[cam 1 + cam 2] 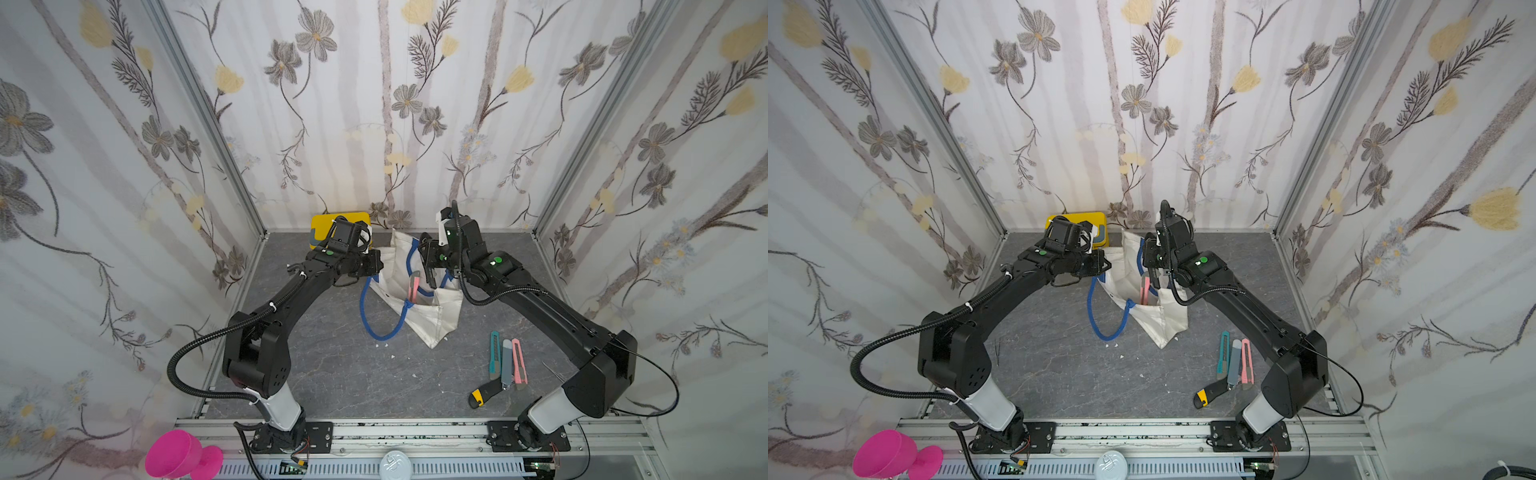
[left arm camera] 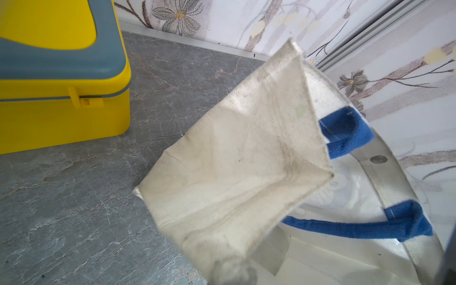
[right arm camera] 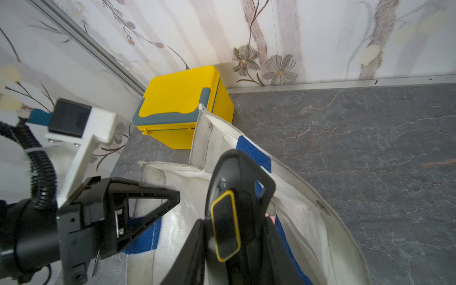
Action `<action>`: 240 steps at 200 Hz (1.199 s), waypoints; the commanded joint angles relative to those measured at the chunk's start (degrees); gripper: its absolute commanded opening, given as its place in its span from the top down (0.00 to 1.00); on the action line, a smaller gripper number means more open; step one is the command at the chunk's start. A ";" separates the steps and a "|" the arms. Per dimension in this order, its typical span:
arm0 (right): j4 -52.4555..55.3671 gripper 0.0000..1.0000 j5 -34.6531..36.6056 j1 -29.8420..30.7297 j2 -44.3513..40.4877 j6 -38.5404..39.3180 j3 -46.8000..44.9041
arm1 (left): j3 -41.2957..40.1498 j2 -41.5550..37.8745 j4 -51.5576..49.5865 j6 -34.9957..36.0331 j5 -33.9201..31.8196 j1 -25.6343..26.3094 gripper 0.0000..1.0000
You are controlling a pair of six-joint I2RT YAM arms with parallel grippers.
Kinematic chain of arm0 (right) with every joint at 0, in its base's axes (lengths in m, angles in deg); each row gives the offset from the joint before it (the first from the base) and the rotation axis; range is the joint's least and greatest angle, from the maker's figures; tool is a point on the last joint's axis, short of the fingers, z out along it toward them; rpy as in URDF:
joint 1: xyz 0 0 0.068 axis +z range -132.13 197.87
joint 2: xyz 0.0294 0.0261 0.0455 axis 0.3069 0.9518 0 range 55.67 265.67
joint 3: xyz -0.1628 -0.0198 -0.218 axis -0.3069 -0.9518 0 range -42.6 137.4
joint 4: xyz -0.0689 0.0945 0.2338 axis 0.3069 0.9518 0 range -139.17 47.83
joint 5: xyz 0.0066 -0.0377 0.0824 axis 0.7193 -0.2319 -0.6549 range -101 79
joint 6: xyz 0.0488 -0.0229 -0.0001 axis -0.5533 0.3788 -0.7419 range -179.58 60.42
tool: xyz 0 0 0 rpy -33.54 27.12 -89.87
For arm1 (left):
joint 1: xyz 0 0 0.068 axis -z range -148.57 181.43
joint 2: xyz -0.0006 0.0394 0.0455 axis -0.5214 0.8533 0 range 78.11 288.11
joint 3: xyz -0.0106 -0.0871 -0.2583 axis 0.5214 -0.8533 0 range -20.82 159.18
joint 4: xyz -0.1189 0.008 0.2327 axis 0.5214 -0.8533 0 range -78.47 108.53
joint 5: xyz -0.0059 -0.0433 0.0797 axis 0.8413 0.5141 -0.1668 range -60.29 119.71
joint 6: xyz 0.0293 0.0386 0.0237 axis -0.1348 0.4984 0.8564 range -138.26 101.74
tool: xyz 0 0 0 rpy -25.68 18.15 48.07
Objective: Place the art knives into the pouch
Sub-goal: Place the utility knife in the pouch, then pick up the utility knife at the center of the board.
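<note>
The pouch (image 1: 432,320) (image 1: 1163,324), off-white canvas with blue rope handles, lies at the table's middle with its mouth held up. My left gripper (image 1: 372,266) (image 1: 1102,264) (image 3: 148,204) is shut on the pouch's rim; in the left wrist view the pinched cloth (image 2: 234,160) takes up the middle and right and the jaws are barely in view. My right gripper (image 1: 428,278) (image 1: 1152,278) (image 3: 234,222) hangs over the open mouth, shut on a black art knife (image 3: 237,192) with a yellow-edged slider. A pink knife (image 1: 413,289) (image 1: 1145,291) stands inside the pouch beside it.
A yellow box (image 1: 322,222) (image 2: 61,111) (image 3: 177,91) with a grey handle stands at the back, left of the pouch. Teal (image 1: 494,353), grey (image 1: 506,361), pink (image 1: 518,361) and black-yellow (image 1: 484,395) knives lie front right. A pink cup (image 1: 178,455) sits beyond the front rail.
</note>
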 commanded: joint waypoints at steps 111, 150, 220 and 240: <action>-0.13 0.07 1.78 1.74 1.19 2.58 -0.09 | -0.29 -0.60 1.27 -0.11 0.15 -0.02 1.00; 1.73 0.01 9.74 0.20 -9.11 2.34 -4.83 | -0.38 -0.67 1.28 -0.03 0.05 -0.02 1.00; 9.48 0.02 8.52 -14.66 -27.54 -6.45 -29.63 | -0.29 -0.17 1.19 0.15 -0.21 -0.02 1.00; 11.98 0.00 6.97 -15.81 -28.87 -8.00 -33.91 | -0.29 0.23 1.10 0.06 0.07 -0.02 1.00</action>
